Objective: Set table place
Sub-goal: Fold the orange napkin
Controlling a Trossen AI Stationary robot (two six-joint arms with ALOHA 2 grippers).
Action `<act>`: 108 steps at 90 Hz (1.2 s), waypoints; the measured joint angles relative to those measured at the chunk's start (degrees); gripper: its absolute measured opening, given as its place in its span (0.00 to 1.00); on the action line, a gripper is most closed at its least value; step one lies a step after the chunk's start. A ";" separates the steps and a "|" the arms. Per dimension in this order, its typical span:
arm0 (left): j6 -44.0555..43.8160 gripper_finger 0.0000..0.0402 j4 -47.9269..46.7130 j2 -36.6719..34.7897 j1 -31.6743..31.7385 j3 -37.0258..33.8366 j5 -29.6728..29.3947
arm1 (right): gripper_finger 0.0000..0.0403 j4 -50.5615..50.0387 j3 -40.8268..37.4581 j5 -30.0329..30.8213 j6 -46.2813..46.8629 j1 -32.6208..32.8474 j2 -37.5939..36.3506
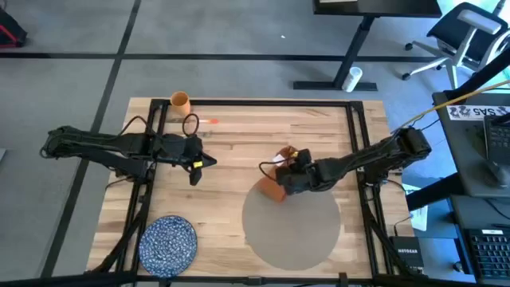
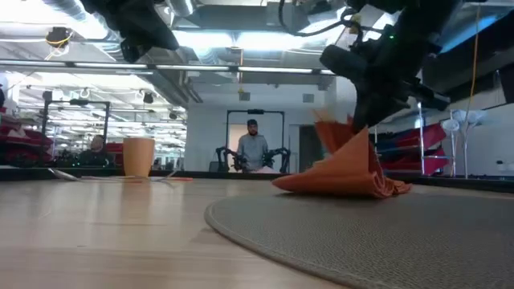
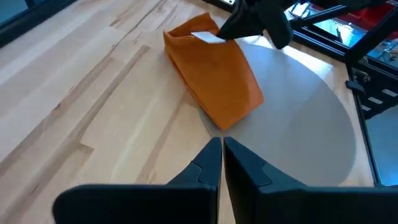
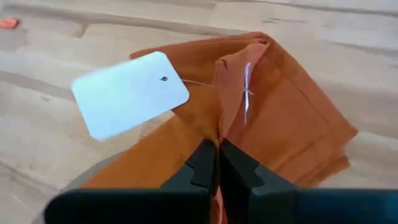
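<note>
In the high view the right gripper [image 1: 288, 177] covers most of the orange napkin [image 1: 275, 191], and the lower rim of the grey placemat [image 1: 291, 231] is inside the picture's edge. The white tag [image 4: 129, 93] on the napkin is blurred, so any writing cannot be read. In the low view the person [image 2: 253, 148] far behind the worktop [image 2: 96, 233] is too small to tell details.

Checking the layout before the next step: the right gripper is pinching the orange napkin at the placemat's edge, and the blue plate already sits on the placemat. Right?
Not quite. The blue plate is not on the placemat; the high view shows it apart on the bare table, at the near left corner. The rest holds: the right gripper pinches the orange napkin at the placemat's edge.
</note>
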 joint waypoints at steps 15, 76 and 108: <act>0.04 0.00 -0.01 0.00 -0.02 0.01 0.94 | 0.00 0.19 -3.32 0.10 8.59 0.56 0.02; -2.16 0.00 -0.02 0.00 0.00 0.01 3.07 | 0.00 9.01 -12.94 2.83 32.53 6.35 0.02; -3.04 0.00 0.02 0.00 -0.01 0.01 3.68 | 0.03 8.54 -12.94 3.43 31.50 5.99 0.02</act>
